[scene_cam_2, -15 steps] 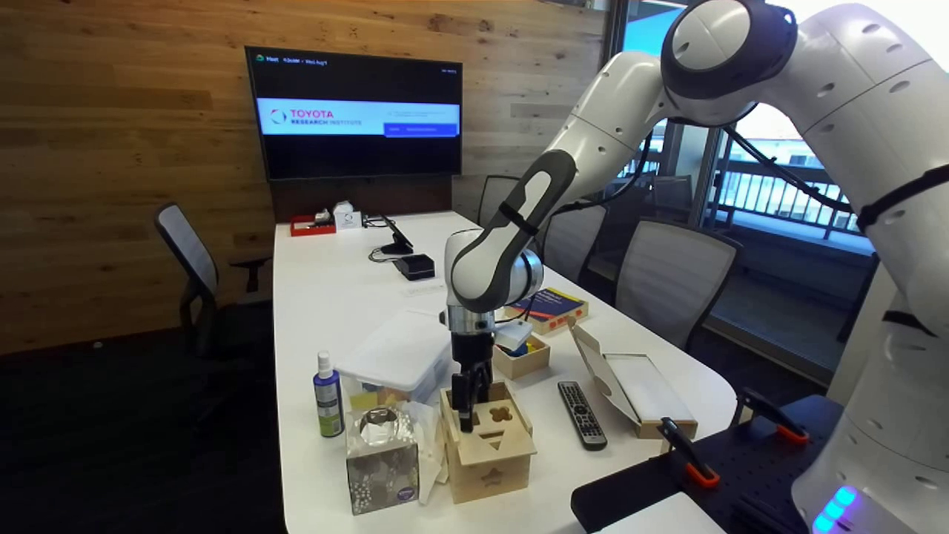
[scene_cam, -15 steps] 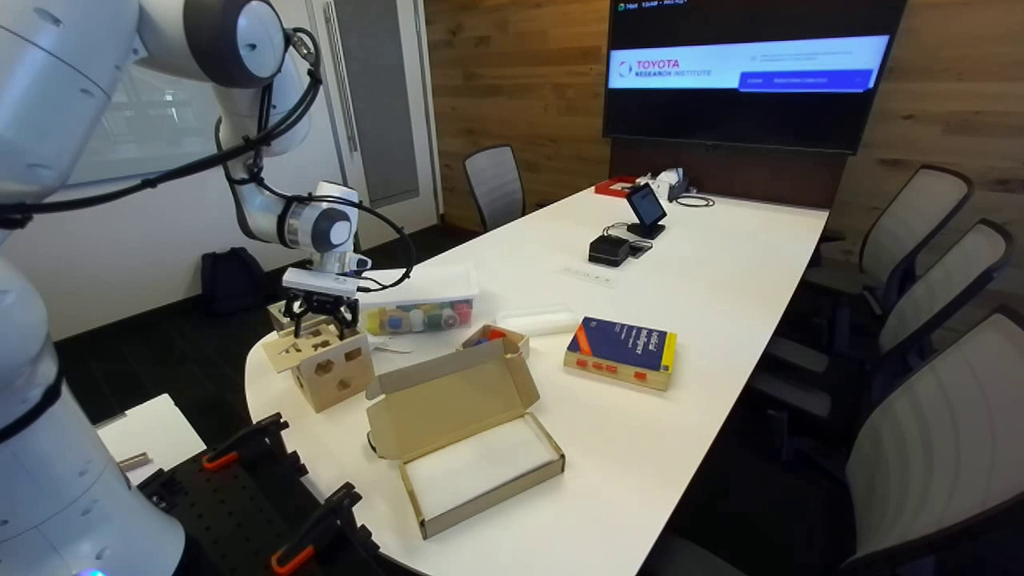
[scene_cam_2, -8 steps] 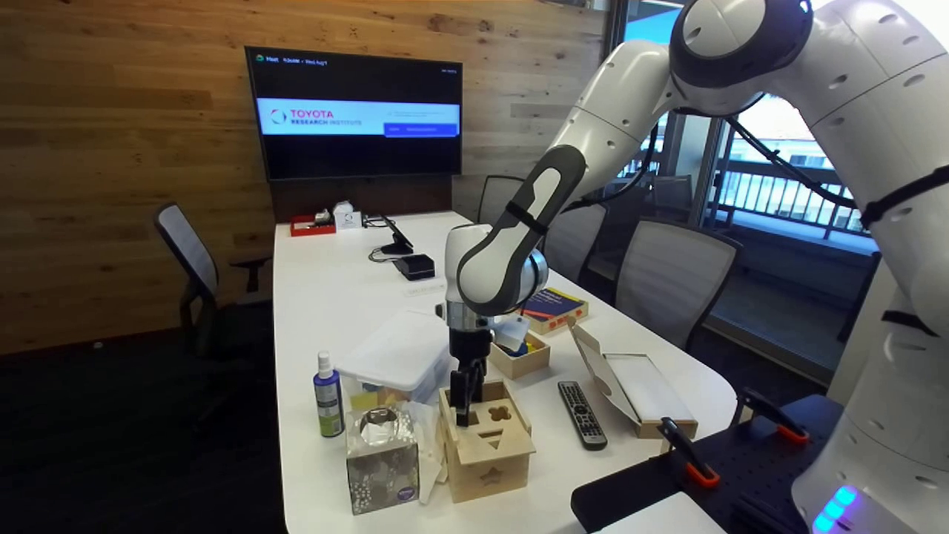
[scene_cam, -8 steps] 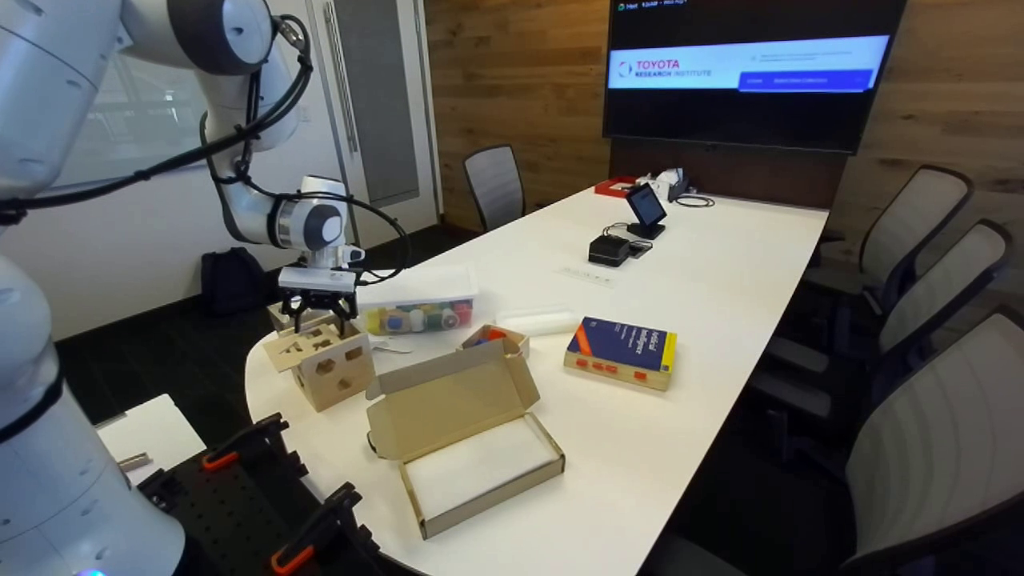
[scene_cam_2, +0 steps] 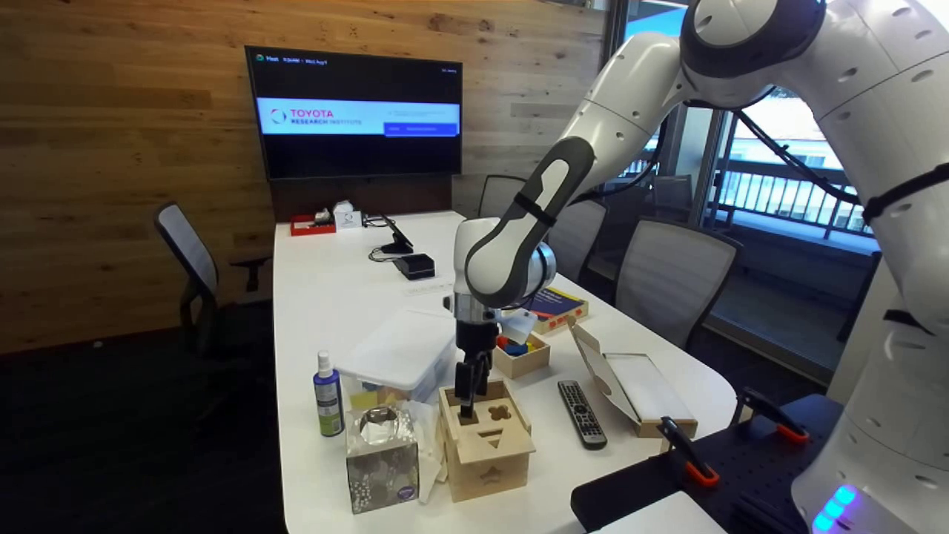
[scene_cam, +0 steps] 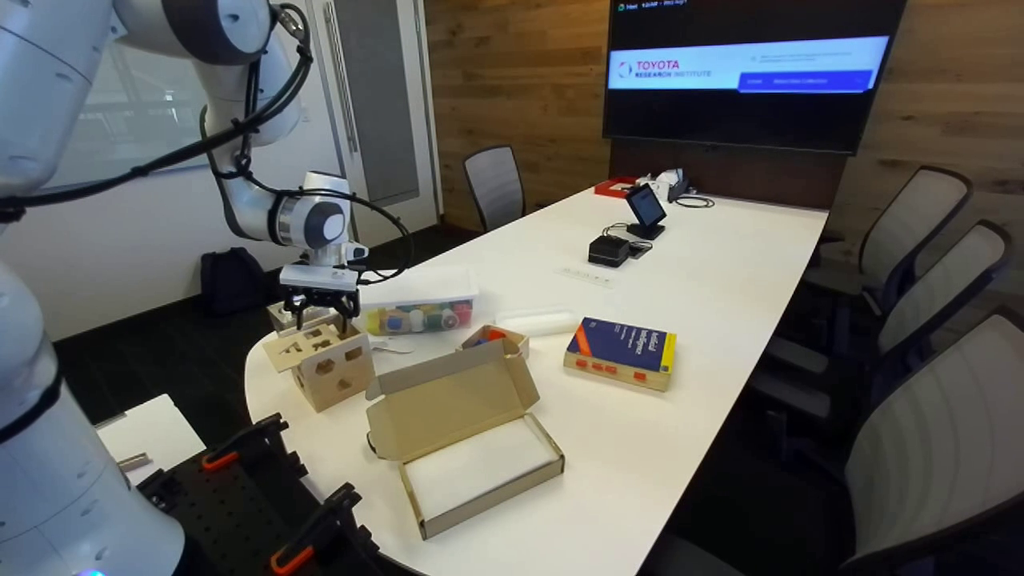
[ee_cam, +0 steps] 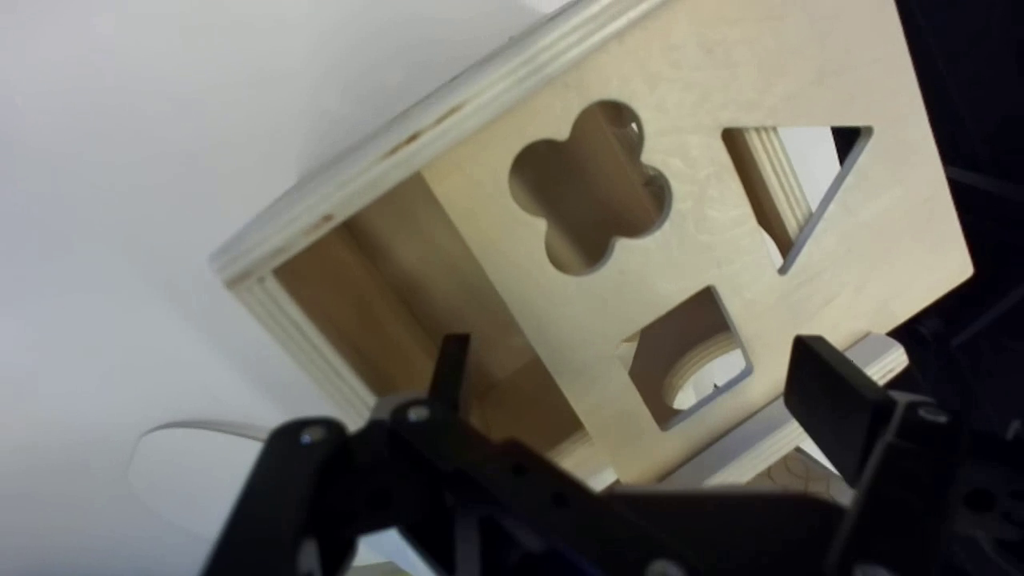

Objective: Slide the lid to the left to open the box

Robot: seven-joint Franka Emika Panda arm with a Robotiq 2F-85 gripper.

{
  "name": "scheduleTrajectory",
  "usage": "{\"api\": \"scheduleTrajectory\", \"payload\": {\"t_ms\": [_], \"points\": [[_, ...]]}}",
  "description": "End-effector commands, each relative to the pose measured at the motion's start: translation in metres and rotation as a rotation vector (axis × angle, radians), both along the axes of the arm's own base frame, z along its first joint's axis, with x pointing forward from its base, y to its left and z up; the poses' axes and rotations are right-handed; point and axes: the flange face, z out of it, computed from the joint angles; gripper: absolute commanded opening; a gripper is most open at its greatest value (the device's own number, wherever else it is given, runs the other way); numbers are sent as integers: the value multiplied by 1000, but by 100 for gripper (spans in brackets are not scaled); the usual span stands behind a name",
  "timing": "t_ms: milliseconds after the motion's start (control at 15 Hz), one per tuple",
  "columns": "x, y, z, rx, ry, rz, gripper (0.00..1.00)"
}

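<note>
"Gripper (ee_cam: 632, 344) spread wide, holding nothing, poised at the top of the box (scene_cam_2: 468, 480)!"

"Touching the lid (ee_cam: 696, 184)?"

"Can't tell, but that lid sits partway out, overhanging one end."

"And a gap shows at the other: opening begun, most of the slide to go, I'd judge!"

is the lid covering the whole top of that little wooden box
No, the wrist view shows an open gap between the lid and one wall of the box.

Screen (scene_cam: 752, 76): TOYOTA (book (scene_cam: 620, 344): Artificial Intelligence)
</note>
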Motion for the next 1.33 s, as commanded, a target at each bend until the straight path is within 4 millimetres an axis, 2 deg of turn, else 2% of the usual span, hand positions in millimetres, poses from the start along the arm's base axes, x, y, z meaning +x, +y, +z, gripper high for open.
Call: {"api": "scheduleTrajectory", "payload": {"t_ms": [0,400,800,1267], "points": [[2,-13,2,18,11,-16,100],[6,-19,-4,59,50,-20,100],[-2,-15,-10,105,112,-44,100],[-12,-4,1,107,271,-104,100]]}}
